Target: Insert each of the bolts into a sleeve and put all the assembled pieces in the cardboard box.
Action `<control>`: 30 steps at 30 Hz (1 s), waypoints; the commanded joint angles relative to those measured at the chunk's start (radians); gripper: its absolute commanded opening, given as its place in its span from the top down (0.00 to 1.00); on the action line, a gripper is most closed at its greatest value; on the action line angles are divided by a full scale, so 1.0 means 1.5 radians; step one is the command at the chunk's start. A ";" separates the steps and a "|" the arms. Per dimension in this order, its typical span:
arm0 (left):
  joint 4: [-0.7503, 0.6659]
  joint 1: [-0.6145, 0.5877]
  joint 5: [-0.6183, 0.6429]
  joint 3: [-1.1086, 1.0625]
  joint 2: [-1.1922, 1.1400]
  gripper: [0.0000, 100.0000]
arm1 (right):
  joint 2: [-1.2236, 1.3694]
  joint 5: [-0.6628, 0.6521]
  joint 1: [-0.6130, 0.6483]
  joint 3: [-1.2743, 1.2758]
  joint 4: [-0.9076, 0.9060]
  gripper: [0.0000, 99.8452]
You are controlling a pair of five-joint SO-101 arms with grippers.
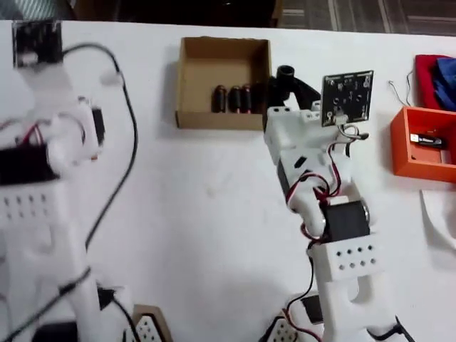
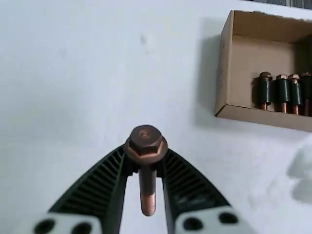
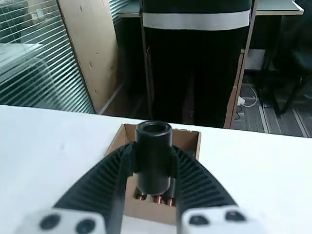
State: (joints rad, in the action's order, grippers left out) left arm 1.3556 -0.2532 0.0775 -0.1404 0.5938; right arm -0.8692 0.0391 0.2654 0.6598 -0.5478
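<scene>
The bolt (image 2: 145, 146) is clamped just under its hex head by the left gripper (image 2: 146, 157), with the shank lying in the gap between the two fingers. A black sleeve (image 3: 153, 163) is clasped by the right gripper (image 3: 152, 151) and held about upright, its open bore turned upward, just beside the cardboard box (image 1: 221, 120). Several assembled pieces (image 1: 234, 98) are already laid side by side in the box. The sleeve, and the box with it, is set well apart from the bolt across the table (image 1: 199, 199). The coming join is judged to hinge on the shank being brought in line with the bore, tip first to the sleeve's open end.
</scene>
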 commanded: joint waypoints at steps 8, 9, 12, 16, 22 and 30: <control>-0.230 0.001 -0.047 -0.348 0.348 0.97 | 0.023 -0.002 0.009 -0.001 0.065 0.98; -0.265 0.004 -0.034 -0.387 0.378 0.97 | 0.030 -0.002 0.013 -0.001 0.071 0.98; -0.407 0.006 0.032 -0.493 0.467 0.97 | 0.051 -0.002 0.030 -0.001 0.081 0.98; -0.599 0.007 0.125 -0.592 0.540 0.97 | 0.062 -0.002 0.072 -0.001 0.080 0.98; -0.650 0.030 0.183 -0.577 0.497 0.97 | 0.061 -0.002 0.123 -0.001 0.081 0.98; -0.557 0.163 0.188 -0.341 0.311 0.97 | 0.058 0.001 0.108 -0.001 0.083 0.98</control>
State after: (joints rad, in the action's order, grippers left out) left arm 0.4457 -0.0905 0.3506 -0.8554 1.1523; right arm -0.7787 0.0391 0.4404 0.6628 -0.4496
